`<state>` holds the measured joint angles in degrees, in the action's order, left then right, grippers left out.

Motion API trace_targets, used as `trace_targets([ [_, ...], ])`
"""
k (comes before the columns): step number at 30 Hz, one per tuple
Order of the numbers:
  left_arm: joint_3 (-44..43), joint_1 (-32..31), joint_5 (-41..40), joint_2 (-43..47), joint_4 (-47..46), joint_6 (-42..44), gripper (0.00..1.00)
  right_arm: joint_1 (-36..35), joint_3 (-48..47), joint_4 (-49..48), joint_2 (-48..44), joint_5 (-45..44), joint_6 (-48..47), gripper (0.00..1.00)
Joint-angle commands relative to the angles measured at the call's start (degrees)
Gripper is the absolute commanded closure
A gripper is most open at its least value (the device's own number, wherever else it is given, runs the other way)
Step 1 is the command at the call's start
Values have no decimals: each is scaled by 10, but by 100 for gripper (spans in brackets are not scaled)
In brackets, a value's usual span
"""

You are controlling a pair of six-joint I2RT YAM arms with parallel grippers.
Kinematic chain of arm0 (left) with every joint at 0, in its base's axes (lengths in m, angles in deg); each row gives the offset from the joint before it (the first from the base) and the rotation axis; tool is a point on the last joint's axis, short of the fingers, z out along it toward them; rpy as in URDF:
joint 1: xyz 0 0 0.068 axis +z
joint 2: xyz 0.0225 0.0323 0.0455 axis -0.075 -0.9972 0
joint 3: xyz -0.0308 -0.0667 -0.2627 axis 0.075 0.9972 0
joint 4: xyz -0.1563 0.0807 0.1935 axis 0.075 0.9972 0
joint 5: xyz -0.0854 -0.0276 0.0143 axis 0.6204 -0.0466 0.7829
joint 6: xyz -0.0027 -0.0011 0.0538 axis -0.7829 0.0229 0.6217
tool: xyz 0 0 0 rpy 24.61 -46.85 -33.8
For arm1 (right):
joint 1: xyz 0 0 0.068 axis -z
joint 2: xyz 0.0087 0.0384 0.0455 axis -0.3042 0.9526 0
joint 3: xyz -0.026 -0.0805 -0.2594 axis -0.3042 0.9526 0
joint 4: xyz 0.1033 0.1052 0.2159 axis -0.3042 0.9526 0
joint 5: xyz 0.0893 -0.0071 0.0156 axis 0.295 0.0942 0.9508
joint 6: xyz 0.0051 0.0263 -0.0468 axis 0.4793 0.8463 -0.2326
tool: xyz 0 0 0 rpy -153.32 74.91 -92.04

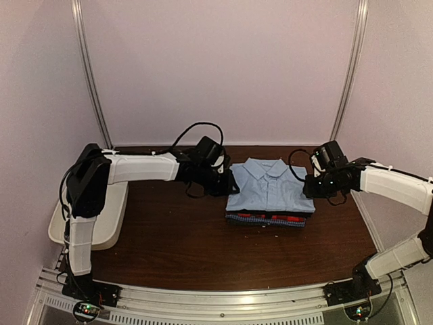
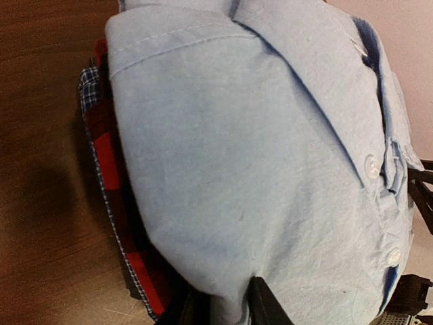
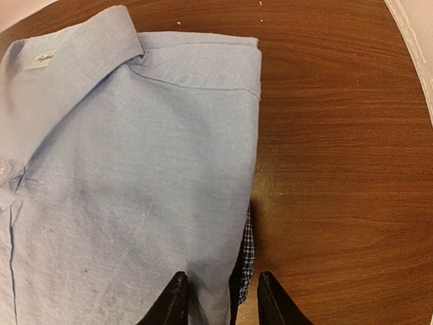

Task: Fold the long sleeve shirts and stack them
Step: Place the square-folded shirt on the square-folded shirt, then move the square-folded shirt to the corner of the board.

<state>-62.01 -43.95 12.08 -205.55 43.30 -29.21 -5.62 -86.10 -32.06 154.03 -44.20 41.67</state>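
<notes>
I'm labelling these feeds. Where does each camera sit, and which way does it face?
Top external: above and behind the bases, facing down-forward over the table; left arm and right arm flank the stack.
Left wrist: on the left arm, facing the stack's left side; left pincer tips at bottom.
Right wrist: facing down on its right edge; right pincer tips at bottom.
Shared: the light blue shirt on top.

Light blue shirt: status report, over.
Open: left end effector, right end effector, straddling side edges of light blue shirt. Shirt folded atop stack. Nothing blocking.
</notes>
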Motion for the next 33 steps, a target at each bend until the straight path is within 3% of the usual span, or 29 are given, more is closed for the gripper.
trace_targets([
  [1,19,9,-31,28,-1,12,72,4,-11,25,-29,-7,-6,63],
  [9,14,10,-40,44,0,25,68,-26,-34,61,-66,22,4,61],
  [22,49,17,-90,142,-13,66,29,-231,-46,85,-71,-20,123,51],
  [33,97,23,-105,209,-44,84,14,-330,15,49,-65,-26,228,38],
])
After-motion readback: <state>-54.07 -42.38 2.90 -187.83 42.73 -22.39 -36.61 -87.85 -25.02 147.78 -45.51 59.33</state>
